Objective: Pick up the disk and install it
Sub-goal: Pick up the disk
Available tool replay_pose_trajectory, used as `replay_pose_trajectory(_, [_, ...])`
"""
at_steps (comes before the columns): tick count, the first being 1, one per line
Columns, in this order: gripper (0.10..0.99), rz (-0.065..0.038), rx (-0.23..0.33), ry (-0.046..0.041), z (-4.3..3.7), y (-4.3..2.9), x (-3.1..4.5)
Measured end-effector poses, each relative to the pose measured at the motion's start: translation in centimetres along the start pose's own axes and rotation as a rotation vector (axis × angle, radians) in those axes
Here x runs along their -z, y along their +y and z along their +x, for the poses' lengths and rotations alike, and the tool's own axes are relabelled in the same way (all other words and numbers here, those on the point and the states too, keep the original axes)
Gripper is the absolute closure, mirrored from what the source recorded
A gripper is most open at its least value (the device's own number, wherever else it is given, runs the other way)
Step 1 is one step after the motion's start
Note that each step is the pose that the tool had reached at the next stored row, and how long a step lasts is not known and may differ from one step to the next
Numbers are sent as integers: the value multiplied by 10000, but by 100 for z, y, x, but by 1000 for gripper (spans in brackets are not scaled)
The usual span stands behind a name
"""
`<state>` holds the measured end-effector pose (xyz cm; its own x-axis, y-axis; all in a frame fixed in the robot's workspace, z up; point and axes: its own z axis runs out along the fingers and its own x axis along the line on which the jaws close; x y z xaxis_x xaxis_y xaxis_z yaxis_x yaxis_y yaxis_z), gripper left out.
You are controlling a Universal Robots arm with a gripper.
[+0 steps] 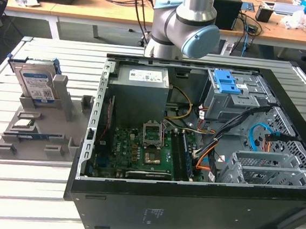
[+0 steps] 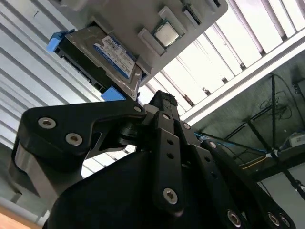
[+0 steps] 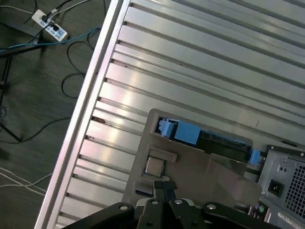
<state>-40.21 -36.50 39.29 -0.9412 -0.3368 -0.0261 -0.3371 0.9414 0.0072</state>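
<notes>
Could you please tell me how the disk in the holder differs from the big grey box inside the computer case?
The disk is thin and flat; the grey box is far bulkier. The disk stands on edge in the holder outside the case; the grey box sits inside it. The disk has blue side rails; the grey box shows none. Both are grey metal with labels.

Ribbed silver aluminium desk (image 1: 27,183) carries a flat grey plastic fixture plate (image 1: 54,124) at the exterior view's left, with an open black metal computer case (image 1: 187,204) just beside it.
</notes>
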Motion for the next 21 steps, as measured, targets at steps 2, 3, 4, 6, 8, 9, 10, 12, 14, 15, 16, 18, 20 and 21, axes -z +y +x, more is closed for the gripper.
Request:
replay_pose_trajectory(2, [980, -12, 462, 3, 0, 0, 0])
replay_pose_trajectory(3, [980, -19, 729, 6, 0, 0, 0])
replay_pose_trajectory(4, [980, -23, 882, 7, 0, 0, 0])
replay_pose_trajectory(6, [980, -34, 1310, 10, 0, 0, 0])
replay_pose_trajectory(8, [980, -46, 1774, 14, 0, 0, 0])
replay_pose_trajectory(9, [980, -51, 1941, 15, 0, 0, 0])
replay_pose_trajectory(10, [980, -56, 2147, 16, 0, 0, 0])
replay_pose_trajectory(12, [980, -64, 2455, 18, 0, 0, 0])
replay_pose_trajectory(14, [980, -72, 2765, 20, 0, 0, 0])
replay_pose_trajectory(15, [980, -76, 2936, 21, 0, 0, 0])
replay_pose_trajectory(16, [980, -81, 3090, 23, 0, 0, 0])
replay_pose_trajectory(18, [980, -89, 3430, 25, 0, 0, 0])
replay_pose_trajectory(20, [980, -98, 3760, 27, 0, 0, 0])
replay_pose_trajectory(21, [980, -103, 3936, 28, 0, 0, 0])
